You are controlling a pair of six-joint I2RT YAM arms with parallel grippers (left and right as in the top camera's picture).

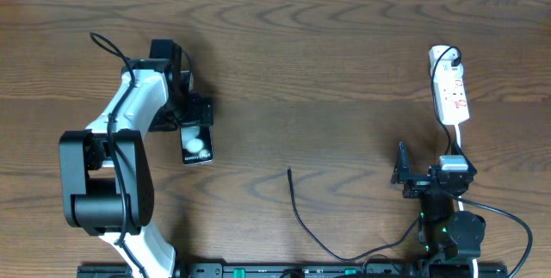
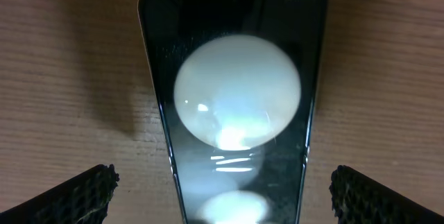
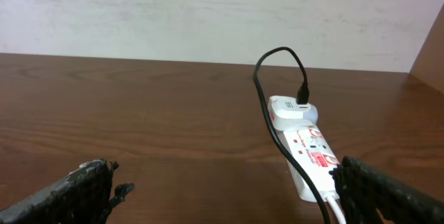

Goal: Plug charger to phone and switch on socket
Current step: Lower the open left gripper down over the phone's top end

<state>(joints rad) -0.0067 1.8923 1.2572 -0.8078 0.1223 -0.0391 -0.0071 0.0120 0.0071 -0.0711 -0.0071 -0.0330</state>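
**Left pincer.** The left pincer (image 2: 223,179) is open, with its two fingers (image 2: 76,196) spread wide. In the left wrist view the phone (image 2: 236,99) lies flat on the table (image 2: 55,78), face up, on the centre line between the two fingers. There is bare wood on both sides of the phone, and neither finger touches it. The phone's near end runs out of the bottom of this view. Two white round patches show on the glass, a large one in the middle and a second cut off at the bottom edge. Seen from overhead, the pincer sits over the phone's far end.

**Right pincer.** The right pincer (image 3: 225,175) is also open and holds nothing. The power strip (image 3: 309,151) lies ahead of it and to its right, with its near end just beside the right finger. A white adapter (image 3: 291,109) is plugged in at the far end of the strip. The switch positions are too small to read.

**Cable.** In the overhead view the free tip of the cable (image 1: 290,175) rests on the table between the two arms. It is well apart from the phone and from both pincers
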